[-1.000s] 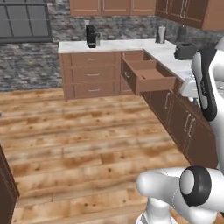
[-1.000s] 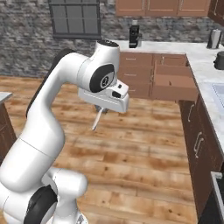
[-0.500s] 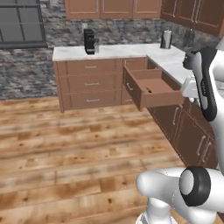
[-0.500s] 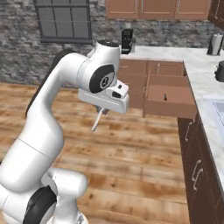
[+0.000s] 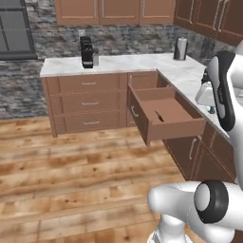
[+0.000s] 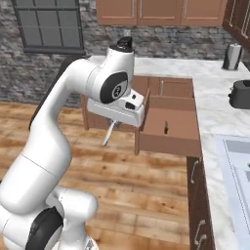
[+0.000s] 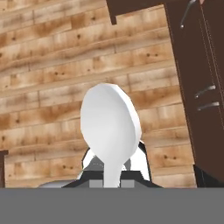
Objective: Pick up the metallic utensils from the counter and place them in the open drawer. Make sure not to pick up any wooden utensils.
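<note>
My gripper (image 6: 114,121) is shut on a silver metallic spoon (image 6: 108,136), which hangs slanting down over the wood floor, left of the open drawer (image 6: 168,142). In the hand view the spoon's pale oval bowl (image 7: 110,124) sticks out from the gripper (image 7: 114,169), with floorboards behind it. The reddish-brown open drawer (image 5: 174,129) juts out from the corner cabinets, and a small dark slim piece (image 5: 158,116) lies on its bottom. The white marble counter (image 5: 180,71) runs along the right, above the drawer.
A black coffee machine (image 5: 87,51) and a metal canister (image 5: 180,48) stand on the back counter. A dark toaster (image 6: 239,93) sits on the right counter. Dark cabinet doors with bar handles (image 7: 197,70) are close on the hand view's right. Wood floor (image 5: 71,175) lies open to the left.
The whole picture has shifted, so the camera has moved; the open drawer now shows larger and nearer the middle. The gripper stays shut on the spoon in the same pose.
</note>
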You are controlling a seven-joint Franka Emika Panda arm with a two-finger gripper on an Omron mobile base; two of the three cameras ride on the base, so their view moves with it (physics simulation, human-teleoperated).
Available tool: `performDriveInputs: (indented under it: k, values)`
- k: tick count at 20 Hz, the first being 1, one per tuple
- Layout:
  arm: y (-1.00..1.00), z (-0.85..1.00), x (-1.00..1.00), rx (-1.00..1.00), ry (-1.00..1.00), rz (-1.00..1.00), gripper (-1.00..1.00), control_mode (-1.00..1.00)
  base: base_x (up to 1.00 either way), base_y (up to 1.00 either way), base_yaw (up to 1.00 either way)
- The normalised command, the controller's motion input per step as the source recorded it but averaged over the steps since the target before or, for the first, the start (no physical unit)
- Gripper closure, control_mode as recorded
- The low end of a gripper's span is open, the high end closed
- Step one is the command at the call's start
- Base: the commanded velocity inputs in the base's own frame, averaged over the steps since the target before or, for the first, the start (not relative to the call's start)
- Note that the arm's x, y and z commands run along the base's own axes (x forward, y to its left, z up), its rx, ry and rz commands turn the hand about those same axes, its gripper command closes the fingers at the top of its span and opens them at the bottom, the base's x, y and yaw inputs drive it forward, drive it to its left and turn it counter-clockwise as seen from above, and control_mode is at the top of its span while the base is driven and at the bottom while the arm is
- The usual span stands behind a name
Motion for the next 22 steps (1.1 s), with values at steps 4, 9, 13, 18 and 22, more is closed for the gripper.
performDriveInputs:
  k: [4,9,13,18,22]
  values:
    - [0.00,0.00,0.00,0.00,0.00,0.00,1.00,1.00,0.62,-0.57,0.00]
    - [0.00,0.00,0.00,0.00,0.00,0.00,1.00,1.00,0.61,-0.38,0.00]
    - [0.00,0.00,0.00,0.00,0.00,0.00,1.00,1.00,0.52,-0.29,0.00]
    - [0.00,0.00,0.00,0.00,0.00,0.00,1.00,1.00,0.47,-0.12,0.00]
    - [0.00,0.00,0.00,0.00,0.00,0.00,1.00,1.00,0.63,-0.11,0.00]
